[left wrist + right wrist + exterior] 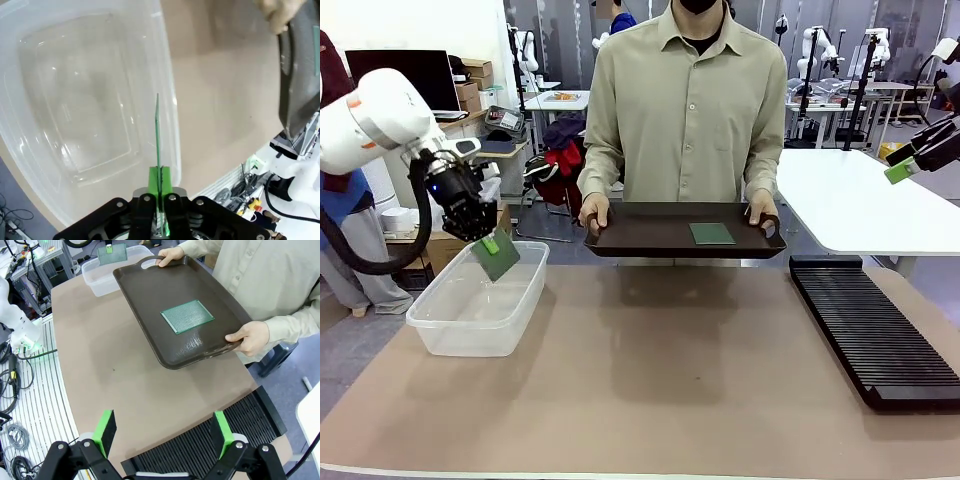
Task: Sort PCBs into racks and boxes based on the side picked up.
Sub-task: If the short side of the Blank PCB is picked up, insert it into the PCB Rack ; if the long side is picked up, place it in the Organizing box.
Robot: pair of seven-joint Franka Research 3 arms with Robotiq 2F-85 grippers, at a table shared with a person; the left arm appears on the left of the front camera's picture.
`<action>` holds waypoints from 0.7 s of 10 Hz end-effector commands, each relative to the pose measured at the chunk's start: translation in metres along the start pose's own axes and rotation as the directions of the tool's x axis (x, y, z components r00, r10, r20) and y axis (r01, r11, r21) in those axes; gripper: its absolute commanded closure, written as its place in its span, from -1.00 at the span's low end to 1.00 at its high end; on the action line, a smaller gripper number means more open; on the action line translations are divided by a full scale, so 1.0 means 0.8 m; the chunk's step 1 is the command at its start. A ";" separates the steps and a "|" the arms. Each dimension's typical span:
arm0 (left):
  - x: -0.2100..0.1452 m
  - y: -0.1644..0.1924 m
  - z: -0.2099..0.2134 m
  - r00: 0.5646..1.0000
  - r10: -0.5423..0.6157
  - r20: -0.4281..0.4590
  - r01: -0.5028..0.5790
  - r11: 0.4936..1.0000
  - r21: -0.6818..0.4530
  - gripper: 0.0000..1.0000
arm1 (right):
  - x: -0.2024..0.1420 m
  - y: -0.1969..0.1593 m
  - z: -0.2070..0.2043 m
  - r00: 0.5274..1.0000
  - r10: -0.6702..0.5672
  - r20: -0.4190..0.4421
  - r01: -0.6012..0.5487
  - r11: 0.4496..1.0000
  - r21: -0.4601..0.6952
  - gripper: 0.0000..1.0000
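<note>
My left gripper (490, 243) is shut on a green PCB (497, 257), holding it tilted over the clear tub (440, 316) at the table's left. In the left wrist view the PCB (158, 131) shows edge-on between the pads (153, 179), above the tub (60, 90). A second green PCB (711, 233) lies flat on the dark brown tray (640, 235) that the person holds by both handles. That PCB (187, 316) also shows in the right wrist view. My right gripper (908, 160) hovers open at the far right, high above the black slotted rack (875, 328).
The person stands at the far side, hands (594, 212) on the tray's ends. A white table (860, 200) sits behind the rack on the right. Brown table surface (660, 380) stretches between tub and rack.
</note>
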State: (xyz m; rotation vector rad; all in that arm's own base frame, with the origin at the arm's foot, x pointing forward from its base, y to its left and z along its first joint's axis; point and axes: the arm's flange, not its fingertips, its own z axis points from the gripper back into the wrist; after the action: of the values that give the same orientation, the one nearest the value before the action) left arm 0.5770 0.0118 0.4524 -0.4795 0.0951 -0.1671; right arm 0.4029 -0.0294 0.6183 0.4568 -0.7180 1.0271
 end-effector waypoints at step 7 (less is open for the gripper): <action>-0.006 0.029 -0.095 0.961 0.113 0.251 -0.107 0.994 -0.036 0.95 | 0.000 -0.001 -0.001 1.000 0.008 0.015 -0.009 1.000 0.018 -1.00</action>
State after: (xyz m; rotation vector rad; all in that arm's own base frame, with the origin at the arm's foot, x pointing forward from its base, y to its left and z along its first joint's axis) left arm 0.5693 0.0012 0.3784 -0.4890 -0.0961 0.0013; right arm 0.4028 -0.0295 0.6183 0.4568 -0.7180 1.0270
